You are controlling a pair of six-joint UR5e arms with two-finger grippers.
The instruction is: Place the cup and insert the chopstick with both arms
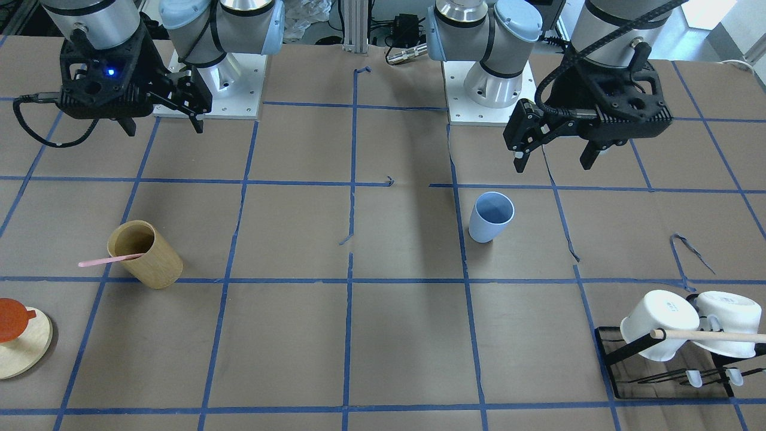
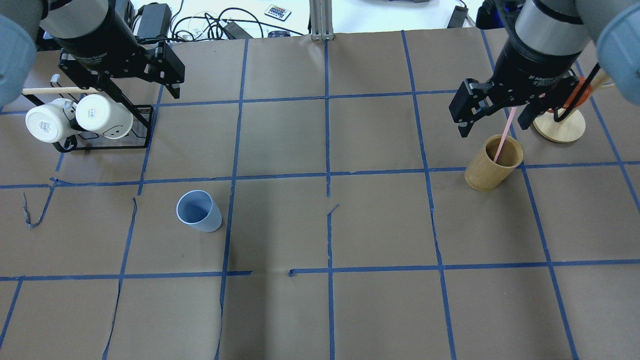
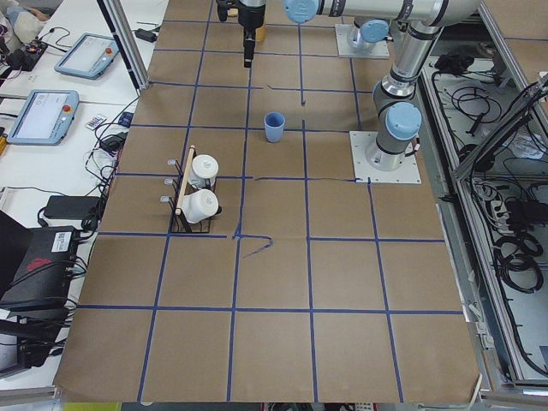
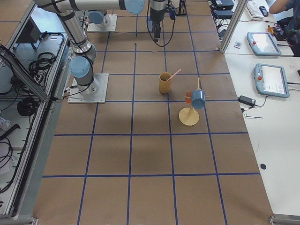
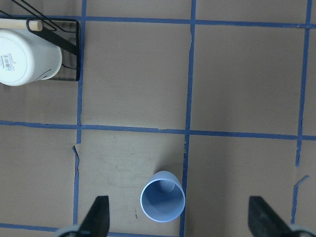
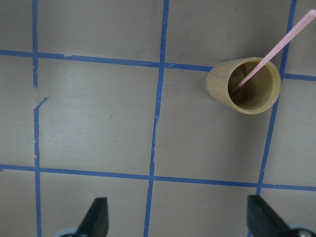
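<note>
The light blue cup (image 1: 491, 216) stands upright and empty on the table, also in the overhead view (image 2: 199, 211) and left wrist view (image 5: 163, 202). The pink chopstick (image 1: 111, 260) leans inside the tan wooden cylinder (image 1: 145, 254), sticking out over its rim (image 2: 504, 135) (image 6: 276, 44). My left gripper (image 1: 553, 160) is open and empty, high above the table, roughly over the cup. My right gripper (image 1: 163, 129) is open and empty, above and behind the cylinder (image 2: 492, 162); in the overhead view the gripper (image 2: 492, 127) overlaps the chopstick's upper end.
A black rack (image 1: 610, 350) with two white mugs (image 2: 102, 116) and a wooden dowel (image 1: 712, 335) stands on my left side. A round wooden stand (image 1: 24, 341) with an orange piece stands on my right, beyond the cylinder (image 4: 164, 83).
</note>
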